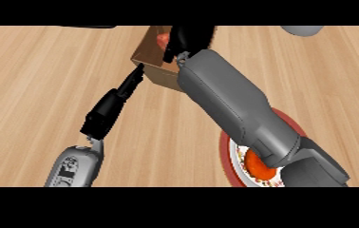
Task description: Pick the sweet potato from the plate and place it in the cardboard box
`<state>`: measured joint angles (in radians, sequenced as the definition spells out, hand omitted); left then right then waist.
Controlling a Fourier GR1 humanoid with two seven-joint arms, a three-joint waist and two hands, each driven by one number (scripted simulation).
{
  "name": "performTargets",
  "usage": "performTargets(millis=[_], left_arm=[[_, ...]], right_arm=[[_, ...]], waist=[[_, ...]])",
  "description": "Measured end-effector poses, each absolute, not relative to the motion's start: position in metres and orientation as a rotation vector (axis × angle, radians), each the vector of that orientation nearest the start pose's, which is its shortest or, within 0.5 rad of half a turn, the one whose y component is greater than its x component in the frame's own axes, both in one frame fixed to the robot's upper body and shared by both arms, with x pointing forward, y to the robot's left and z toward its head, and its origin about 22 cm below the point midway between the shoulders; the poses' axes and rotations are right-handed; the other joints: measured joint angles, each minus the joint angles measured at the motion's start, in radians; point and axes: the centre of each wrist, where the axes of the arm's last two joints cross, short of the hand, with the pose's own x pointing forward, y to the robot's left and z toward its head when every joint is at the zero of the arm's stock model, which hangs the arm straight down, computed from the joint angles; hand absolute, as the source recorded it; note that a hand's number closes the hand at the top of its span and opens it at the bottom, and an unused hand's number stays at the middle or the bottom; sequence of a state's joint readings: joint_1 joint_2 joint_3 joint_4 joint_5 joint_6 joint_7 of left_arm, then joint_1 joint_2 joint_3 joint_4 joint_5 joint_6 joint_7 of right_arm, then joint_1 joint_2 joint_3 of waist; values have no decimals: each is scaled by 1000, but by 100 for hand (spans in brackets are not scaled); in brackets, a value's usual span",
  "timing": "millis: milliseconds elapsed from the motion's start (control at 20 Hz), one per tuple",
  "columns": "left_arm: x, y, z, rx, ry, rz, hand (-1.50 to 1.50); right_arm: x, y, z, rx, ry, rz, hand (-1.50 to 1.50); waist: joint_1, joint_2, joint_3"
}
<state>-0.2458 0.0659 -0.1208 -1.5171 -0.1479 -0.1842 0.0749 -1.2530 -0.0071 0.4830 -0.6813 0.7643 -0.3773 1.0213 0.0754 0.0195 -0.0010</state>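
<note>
The cardboard box stands at the top middle of the wooden counter. My right forearm reaches diagonally from the lower right, and my right hand is over the box's opening. Its fingers curl round the reddish-orange sweet potato, which shows inside the box against the left wall. The hand hides most of the potato. My left hand stretches up from the lower left with straight fingers, whose tips are at the box's near left corner. The red-rimmed plate lies at the lower right, mostly under my right forearm, with an orange patch at its centre.
A grey rounded object sits at the top right edge. A dark object shows at the top left edge. Bare wooden counter spreads to the left of the box and to the right of my right arm.
</note>
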Motion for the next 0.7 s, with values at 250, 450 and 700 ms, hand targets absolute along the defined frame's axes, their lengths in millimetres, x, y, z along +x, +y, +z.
performTargets(millis=[250,450,700], left_arm=[[293,183,50,-95,-1627,-508,0],[294,184,52,-85,-1631,-494,0],[294,195,52,-68,-1617,-481,0]], right_arm=[[411,-6,147,-1056,-1333,480,-150],[408,-10,142,-987,-1469,317,-150],[405,-19,147,-880,-1618,68,-150]], waist=[[2,0,1],[-10,-4,1],[-33,-9,2]])
